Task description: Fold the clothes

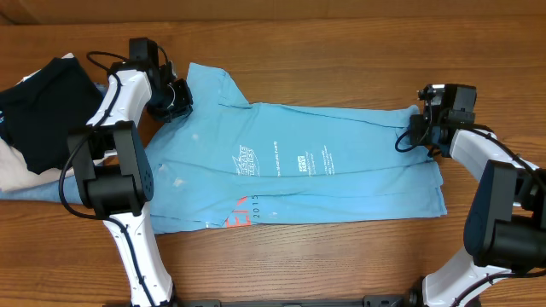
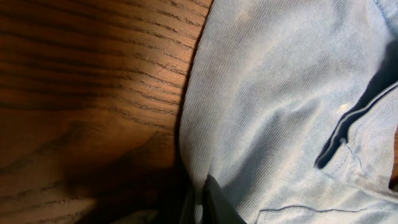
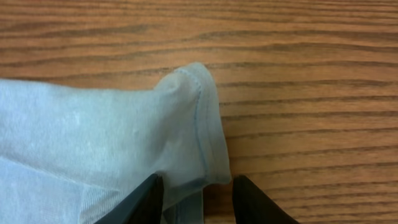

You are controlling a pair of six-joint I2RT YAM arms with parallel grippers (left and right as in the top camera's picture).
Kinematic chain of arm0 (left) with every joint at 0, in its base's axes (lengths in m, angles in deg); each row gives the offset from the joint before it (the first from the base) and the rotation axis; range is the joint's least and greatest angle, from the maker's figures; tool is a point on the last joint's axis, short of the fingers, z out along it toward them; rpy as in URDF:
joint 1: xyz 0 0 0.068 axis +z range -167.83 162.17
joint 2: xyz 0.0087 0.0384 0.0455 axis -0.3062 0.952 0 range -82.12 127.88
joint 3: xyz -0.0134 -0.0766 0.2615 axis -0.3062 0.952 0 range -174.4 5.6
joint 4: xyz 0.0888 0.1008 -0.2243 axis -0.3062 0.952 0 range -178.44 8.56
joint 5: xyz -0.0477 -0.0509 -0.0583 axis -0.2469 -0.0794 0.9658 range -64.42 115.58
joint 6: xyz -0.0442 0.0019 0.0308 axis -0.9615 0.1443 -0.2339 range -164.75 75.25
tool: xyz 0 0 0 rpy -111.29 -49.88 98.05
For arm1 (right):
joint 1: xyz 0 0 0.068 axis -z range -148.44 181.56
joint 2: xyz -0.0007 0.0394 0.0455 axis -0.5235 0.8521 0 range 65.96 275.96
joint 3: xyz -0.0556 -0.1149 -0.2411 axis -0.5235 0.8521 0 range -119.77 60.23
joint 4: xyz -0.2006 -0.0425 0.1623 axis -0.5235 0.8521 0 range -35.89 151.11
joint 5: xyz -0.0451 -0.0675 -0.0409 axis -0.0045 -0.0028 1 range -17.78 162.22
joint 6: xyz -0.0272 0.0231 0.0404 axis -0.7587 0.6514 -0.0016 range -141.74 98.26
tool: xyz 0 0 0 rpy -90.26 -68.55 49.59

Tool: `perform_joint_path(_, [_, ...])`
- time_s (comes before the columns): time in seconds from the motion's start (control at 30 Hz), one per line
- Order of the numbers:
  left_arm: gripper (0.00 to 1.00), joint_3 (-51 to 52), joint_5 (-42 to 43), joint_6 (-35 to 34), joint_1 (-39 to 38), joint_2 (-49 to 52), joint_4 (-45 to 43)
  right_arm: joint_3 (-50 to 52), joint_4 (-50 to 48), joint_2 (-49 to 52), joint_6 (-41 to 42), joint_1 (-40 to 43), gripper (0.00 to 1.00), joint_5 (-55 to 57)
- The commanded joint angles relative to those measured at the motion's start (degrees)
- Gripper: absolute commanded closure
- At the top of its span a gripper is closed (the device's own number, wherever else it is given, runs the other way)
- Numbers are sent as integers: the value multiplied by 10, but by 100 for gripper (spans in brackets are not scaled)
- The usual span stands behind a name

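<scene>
The light sky-blue T-shirt [image 1: 341, 145] lies flat across the table and is folded lengthwise. Small white print [image 1: 281, 160] faces up, and pink lettering [image 1: 243, 213] peeks out at its near edge. My left gripper [image 1: 175, 101] is at the shirt's far left corner, by the collar. In the left wrist view its fingers [image 2: 200, 205] are pinched together on the shirt fabric [image 2: 280, 93]. My right gripper [image 1: 416, 132] is at the far right hem corner. Its fingers [image 3: 199, 185] are open and straddle the hem corner [image 3: 199, 124] on the table.
A black folded garment [image 1: 47, 102] lies at the left edge, with a beige cloth [image 1: 17, 166] and a strip of pale blue fabric [image 1: 34, 194] beside it. Bare wooden tabletop [image 1: 341, 51] runs along the far side and in front of the shirt.
</scene>
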Motion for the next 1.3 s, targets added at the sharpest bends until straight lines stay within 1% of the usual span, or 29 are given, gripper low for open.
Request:
perform_joint_path(0.0, [90,-5,0,-7,2,19,4,-1,-2,2,-20,1,60,1])
perform_joint_path(0.23, [89,-5,0,-5,2,19,4,-1,-3,2,-51,1,60,1])
perform_joint_path(0.3, [89,-5,0,-5,2,19,4,-1,-1,2,-71,1,60,1])
perform_joint_path(0.33, [89,-5,0,-5,2,19,4,-1,1,2,-83,1,60,1])
perform_joint_path(0.37, [89,-5,0,-5,2,19,4,-1,2,2,-92,2,57,2])
perform_joint_path(0.43, [89,-5,-1,-5,2,19,4,-1,0,2,-95,3,54,9])
perform_joint_path(0.73, [89,-5,-14,-5,2,19,5,-1,-4,2,-97,21,55,18])
perform_joint_path(0.93, [89,-5,-13,-5,1,19,4,-1,-16,2,-96,21,55,-15])
perform_joint_path(1.27, [89,-5,-13,-5,2,19,4,-1,-18,8,-96,19,55,-27])
